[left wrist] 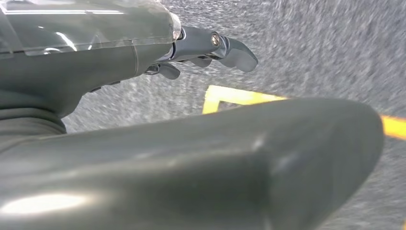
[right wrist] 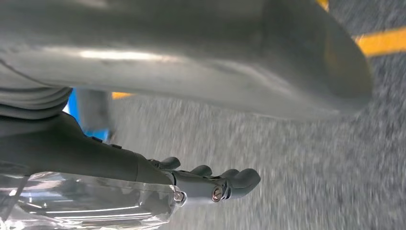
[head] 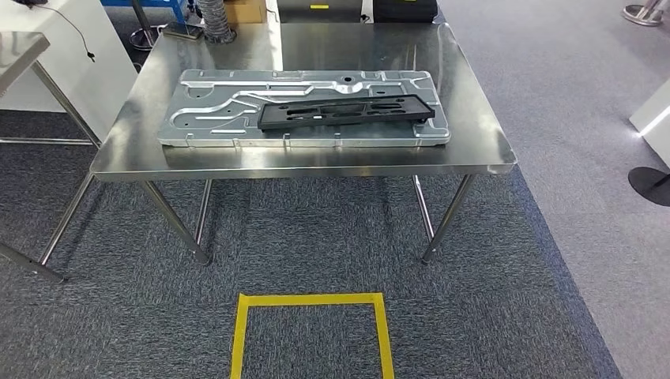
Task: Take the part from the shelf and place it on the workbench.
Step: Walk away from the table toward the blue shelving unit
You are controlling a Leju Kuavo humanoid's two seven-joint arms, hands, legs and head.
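A steel workbench stands in front of me in the head view. On it lies a large flat silver metal panel, and a long black frame-shaped part rests on top of that panel, toward its right side. My left hand hangs at my side over the grey carpet, its fingers stretched out away from the thick thumb, with nothing in it. In the same way my right hand hangs over the carpet, its fingers extended and holding nothing.
A yellow tape square marks the carpet just before the bench. A white cabinet and another steel table's legs stand at the left. A black round base lies at the right. Boxes sit beyond the bench's far edge.
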